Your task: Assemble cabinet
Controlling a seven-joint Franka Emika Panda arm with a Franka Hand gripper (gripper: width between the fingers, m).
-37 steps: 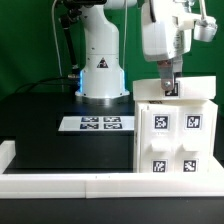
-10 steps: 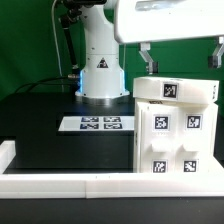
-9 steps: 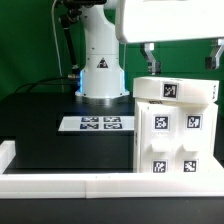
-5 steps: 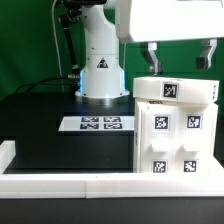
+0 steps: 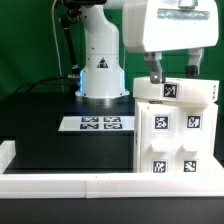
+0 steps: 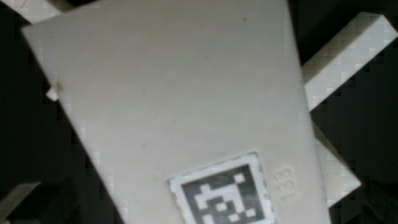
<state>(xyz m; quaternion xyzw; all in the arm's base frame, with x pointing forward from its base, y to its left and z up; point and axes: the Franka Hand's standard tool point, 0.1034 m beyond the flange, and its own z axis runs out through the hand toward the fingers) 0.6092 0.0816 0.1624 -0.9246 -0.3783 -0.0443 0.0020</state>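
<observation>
You'll find the number 133 embossed on the cabinet's top panel; otherwise only black-and-white marker tags on the cabinet [image 5: 172,128] and the marker board [image 5: 95,124].

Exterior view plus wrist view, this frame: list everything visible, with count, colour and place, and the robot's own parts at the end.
cabinet: one, white, at the exterior view's right, four square markers on its front and several on its top panel; the top panel fills the wrist view.
marker board: one, white with four markers, flat on the table near the robot base.
border rail: one, white, long and low along the near edge.
table: one, black.
backdrop: green, behind.
robot base: one, white, centre rear.
gripper: one, fingers apart just above the cabinet top, holding nothing.
</observation>
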